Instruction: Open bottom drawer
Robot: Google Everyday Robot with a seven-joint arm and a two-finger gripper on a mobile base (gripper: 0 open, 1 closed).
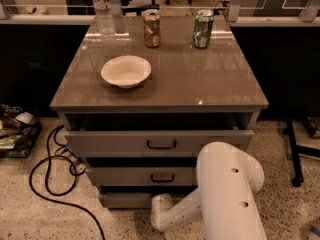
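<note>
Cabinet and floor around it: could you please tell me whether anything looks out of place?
The top drawer hangs partly open, and the pincer hangs clear of the bottom drawer. A black cable sprawls loose on the floor. Nothing spilled.
</note>
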